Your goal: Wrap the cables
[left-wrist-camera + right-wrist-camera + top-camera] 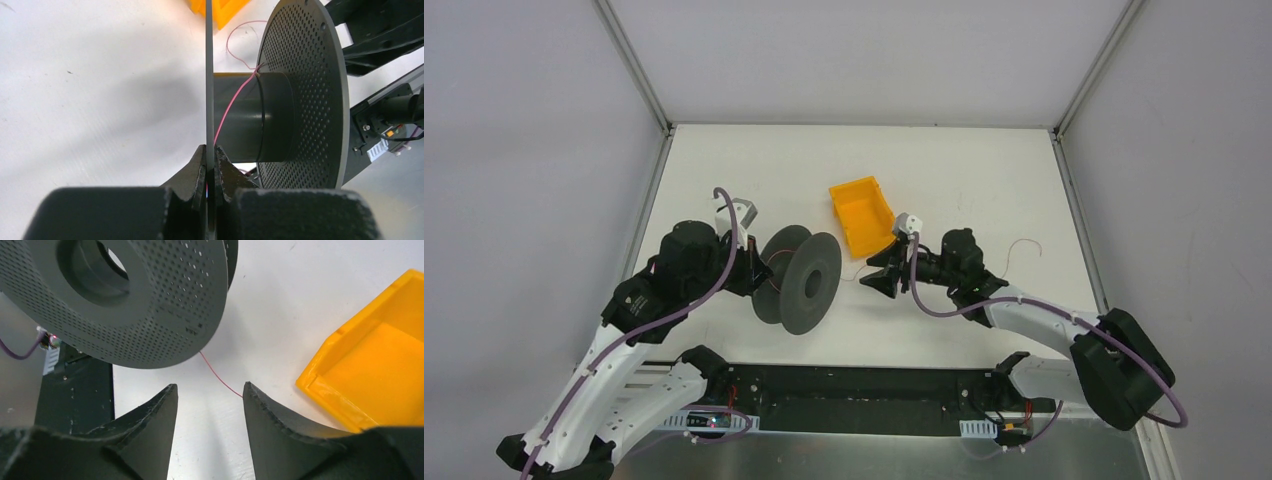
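A dark grey spool point(802, 282) with perforated flanges is held up in the air over the table's middle. My left gripper point(752, 272) is shut on the thin edge of its left flange point(209, 75), with the jaws point(210, 150) pinching it. A thin reddish cable point(234, 98) crosses the spool's hub point(260, 115) and loops off onto the table. My right gripper point(876, 279) is open just right of the spool. In the right wrist view the cable point(220, 379) runs from under the flange point(150, 305) to the right fingertip point(248, 387). The gripper point(210, 386) holds nothing. The cable's far end point(1027, 242) lies on the table to the right.
A yellow bin point(862, 213) lies tilted just behind the right gripper and also shows in the right wrist view point(375, 370). Grey walls with metal frame posts enclose the white table point(964, 180). The arm bases and a black rail point(864, 400) line the near edge.
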